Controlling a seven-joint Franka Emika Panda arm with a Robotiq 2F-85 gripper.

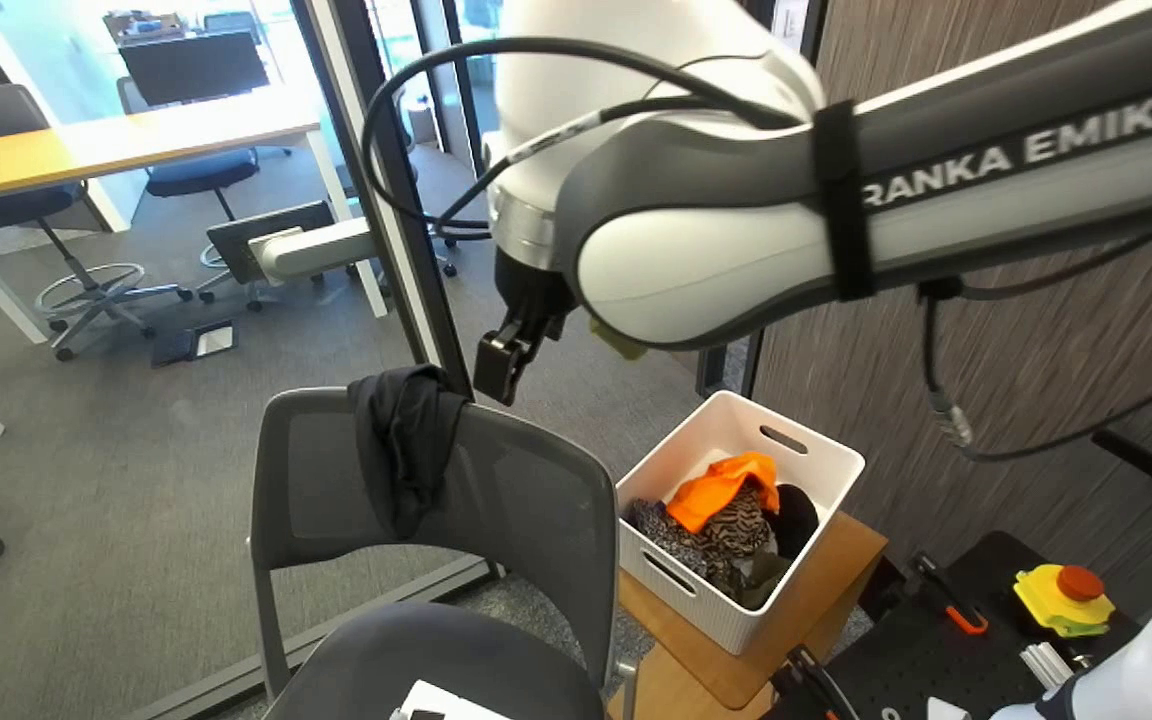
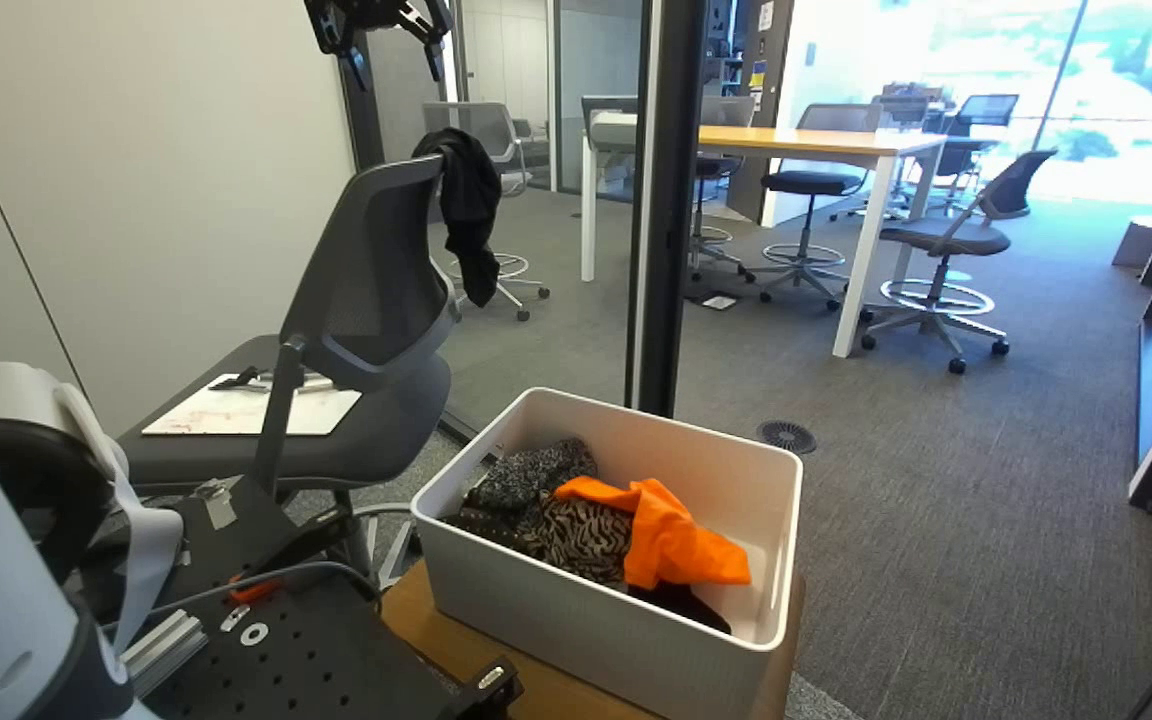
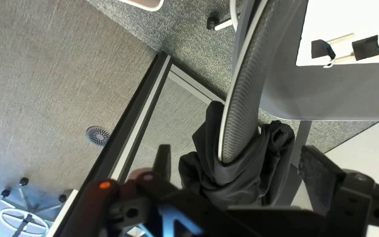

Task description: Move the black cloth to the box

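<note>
The black cloth (image 1: 406,440) hangs over the top edge of a grey chair's backrest (image 1: 526,480). It also hangs there in an exterior view (image 2: 471,215), with its long end down the back side. In the wrist view the cloth (image 3: 232,184) is bunched over the backrest edge, between the two fingers. My gripper (image 3: 237,156) is open and empty, above the cloth and apart from it. The gripper also shows in both exterior views (image 1: 499,370) (image 2: 398,72). The white box (image 2: 596,630) stands beside the chair; it also shows in an exterior view (image 1: 726,430).
The box holds an orange cloth (image 2: 671,535) and several patterned and dark cloths. It stands on a wooden stand (image 1: 836,570). A white board with tools (image 2: 236,405) lies on the chair seat. A dark post (image 2: 661,220) of a glass wall stands behind the chair.
</note>
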